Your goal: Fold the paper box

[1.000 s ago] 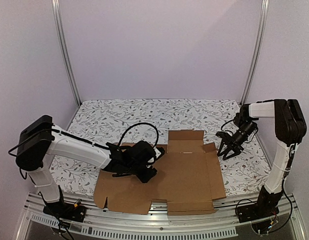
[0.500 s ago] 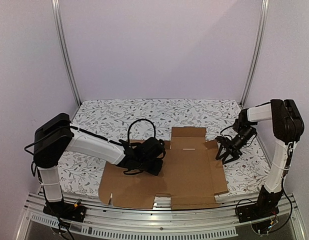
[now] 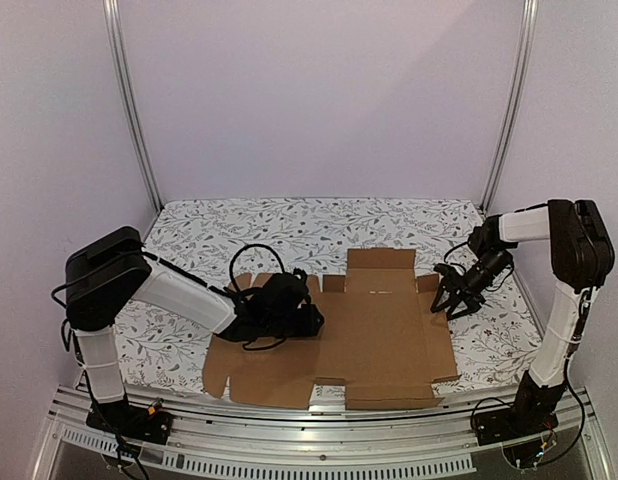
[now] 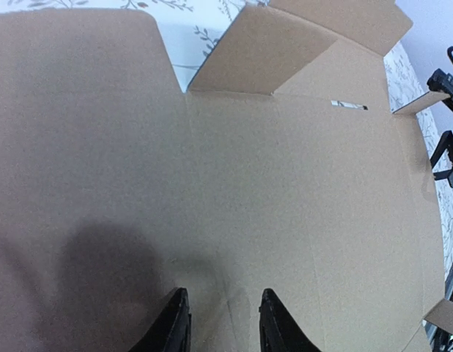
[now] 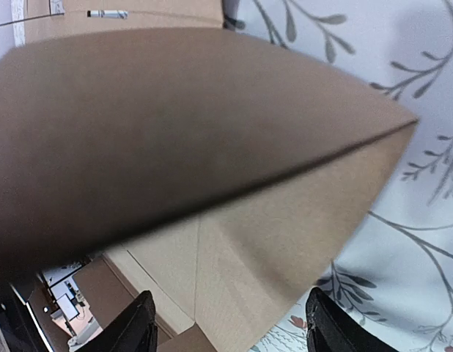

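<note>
The paper box (image 3: pixel 379 330) is a flat brown die-cut cardboard sheet lying on the table, with a flap at its far edge and small tabs at its corners. My left gripper (image 3: pixel 309 318) rests low over the sheet's left half. In the left wrist view its jaws (image 4: pixel 223 317) stand partly open, and only bare cardboard (image 4: pixel 285 183) shows between them. My right gripper (image 3: pixel 447 303) is at the sheet's right edge by the far corner tab. There its jaws (image 5: pixel 230 326) stand wide open, and a raised flap (image 5: pixel 212 132) fills the view just ahead of them.
A floral cloth (image 3: pixel 289 225) covers the table. Metal posts (image 3: pixel 129 100) stand at the back corners, with plain walls behind. The sheet's near edge reaches the front rail (image 3: pixel 289 440). The right arm's gripper (image 4: pixel 446 147) shows at the right edge of the left wrist view.
The sheet has slid away from the front rail and a little to the right. My left gripper moved back with it and its jaws narrowed. The right gripper's jaws widened.
</note>
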